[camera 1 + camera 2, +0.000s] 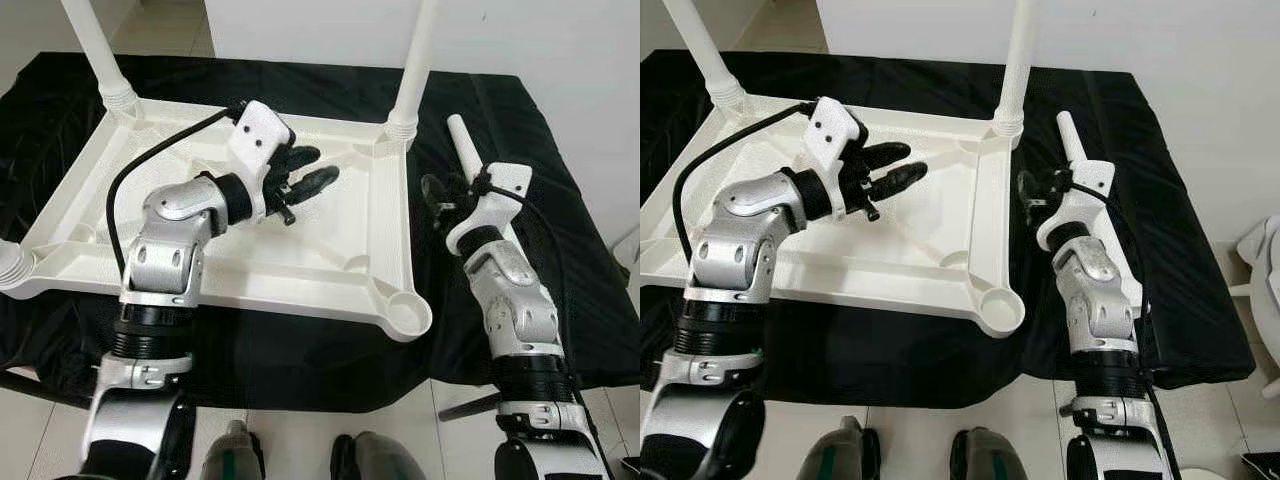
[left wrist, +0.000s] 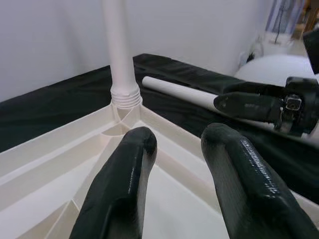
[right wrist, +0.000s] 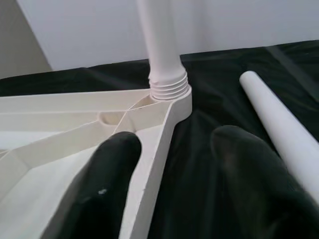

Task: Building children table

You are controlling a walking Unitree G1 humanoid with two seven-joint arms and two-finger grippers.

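A white plastic table top (image 1: 300, 285) lies upside down on a black cloth. Upright white legs stand in its far-left corner (image 1: 95, 45) and far-right corner (image 1: 415, 60). A third leg's base (image 1: 10, 262) shows at the near-left corner. The near-right corner socket (image 1: 408, 312) holds nothing. A loose white leg (image 1: 462, 138) lies on the cloth to the right of the top. My left gripper (image 1: 312, 172) hovers open over the inside of the top, holding nothing. My right gripper (image 1: 440, 195) is open just beside the loose leg (image 3: 279, 124), between it and the top's right rim.
The black cloth (image 1: 540, 100) covers a low surface whose front edge runs just before my feet (image 1: 365, 460). A white wall stands behind. A white object (image 1: 1265, 260) sits on the floor at the far right.
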